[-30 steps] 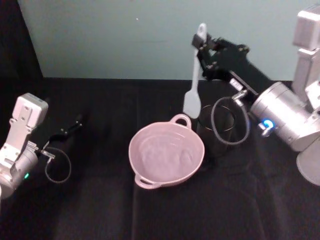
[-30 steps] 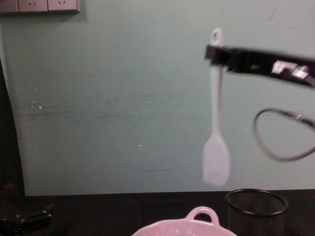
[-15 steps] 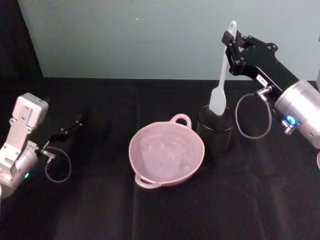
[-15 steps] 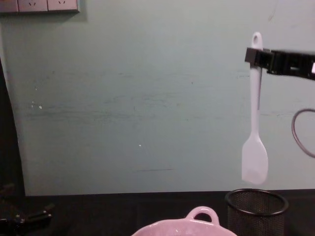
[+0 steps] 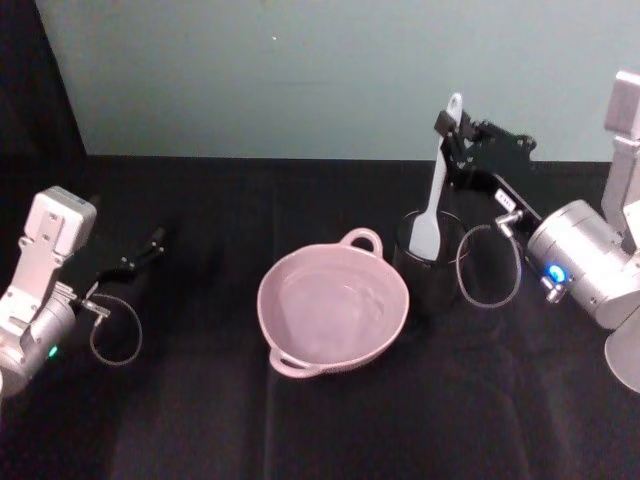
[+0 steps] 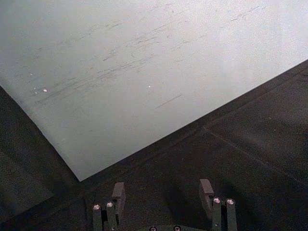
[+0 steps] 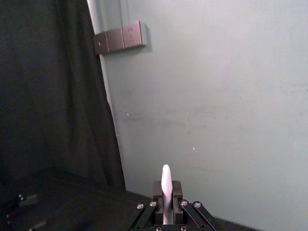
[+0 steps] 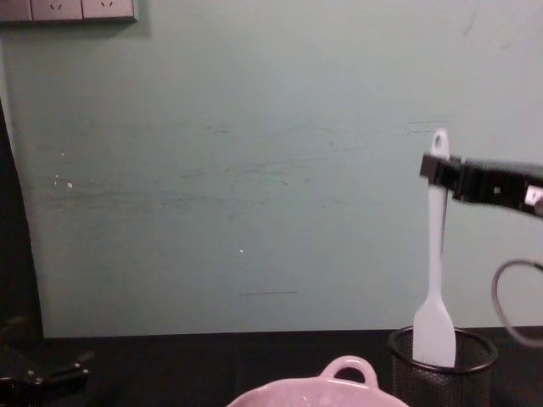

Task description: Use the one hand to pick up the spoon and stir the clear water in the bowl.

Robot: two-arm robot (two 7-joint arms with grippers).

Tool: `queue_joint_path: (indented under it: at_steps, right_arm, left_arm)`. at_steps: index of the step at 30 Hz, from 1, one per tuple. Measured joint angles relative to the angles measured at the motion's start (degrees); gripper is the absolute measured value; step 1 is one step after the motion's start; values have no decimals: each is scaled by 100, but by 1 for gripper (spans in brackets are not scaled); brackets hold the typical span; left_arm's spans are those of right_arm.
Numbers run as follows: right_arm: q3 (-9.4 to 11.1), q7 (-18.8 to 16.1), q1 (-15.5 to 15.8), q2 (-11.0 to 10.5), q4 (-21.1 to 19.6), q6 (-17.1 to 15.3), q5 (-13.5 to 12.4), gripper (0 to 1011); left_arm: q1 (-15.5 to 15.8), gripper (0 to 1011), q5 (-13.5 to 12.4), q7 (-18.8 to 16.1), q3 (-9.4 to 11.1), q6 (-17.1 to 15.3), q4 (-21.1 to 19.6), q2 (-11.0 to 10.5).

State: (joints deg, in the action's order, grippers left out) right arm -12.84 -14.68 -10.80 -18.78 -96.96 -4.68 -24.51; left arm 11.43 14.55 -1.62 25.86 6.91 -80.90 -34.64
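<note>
Right gripper (image 5: pixel 452 128) clamps the spoon (image 5: pixel 432 190) near its handle tip, head inside the mesh cup (image 5: pixel 430 262) beside the bowl (image 5: pixel 333 308); lower vertically, avoiding the cup's rim; left gripper (image 6: pixel 163 195) parked open

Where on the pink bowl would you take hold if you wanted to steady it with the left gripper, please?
Probably the front loop handle of the bowl. It juts from the rim on the near left, facing the parked left gripper, so come in low from the robot's left. The right gripper holds the spoon upright, its head in the mesh cup.
</note>
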Motion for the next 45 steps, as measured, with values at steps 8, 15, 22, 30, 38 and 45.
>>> queue_joint_path:
  at_steps: [8, 15, 22, 30, 38, 45]
  right_arm:
    - [-43, 16, 175, 58, 157, 18, -18, 112]
    - [-2, 64, 296, 85, 235, 54, -18, 113]
    - [78, 76, 325, 126, 379, 146, -33, 112]
    - [194, 44, 247, 188, 566, 252, -140, 112]
    - [314, -35, 195, 318, 777, 353, -461, 112]
    - [344, -81, 166, 384, 955, 410, -687, 112]
  left_arm:
    - [0, 1011, 0, 0, 0, 0, 0, 0]
    - [0, 1011, 0, 0, 0, 0, 0, 0]
    - [0, 1011, 0, 0, 0, 0, 0, 0]
    - [0, 1011, 0, 0, 0, 0, 0, 0]
    - [0, 1011, 0, 0, 0, 0, 0, 0]
    - [0, 1011, 0, 0, 0, 0, 0, 0]
